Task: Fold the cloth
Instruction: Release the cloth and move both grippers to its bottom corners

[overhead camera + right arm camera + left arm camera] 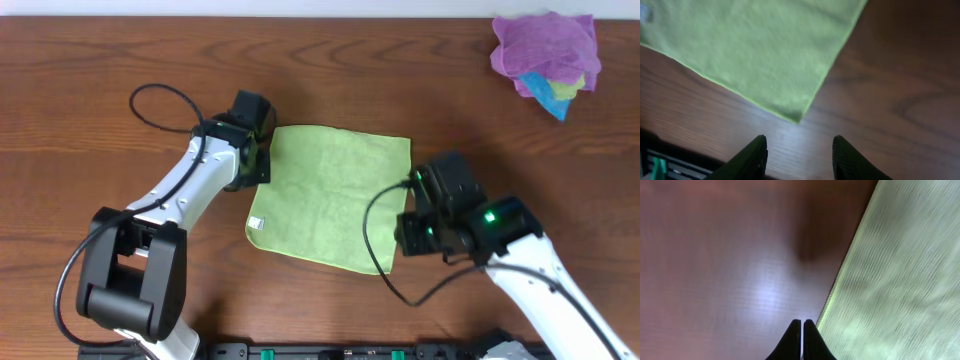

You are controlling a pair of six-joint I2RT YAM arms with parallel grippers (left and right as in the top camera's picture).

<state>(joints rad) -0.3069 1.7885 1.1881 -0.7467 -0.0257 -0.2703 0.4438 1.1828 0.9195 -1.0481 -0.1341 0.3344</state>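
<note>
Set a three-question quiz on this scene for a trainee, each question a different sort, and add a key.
1. True or false: the green cloth is already folded in half.
2. The left gripper is shut beside the green cloth's edge. The right gripper is: A) open, B) shut on the green cloth, C) out of view.
3. Fill in: the white tag sits at the cloth corner nearest the ___ arm.
Key: 1 false; 2 A; 3 left.
</note>
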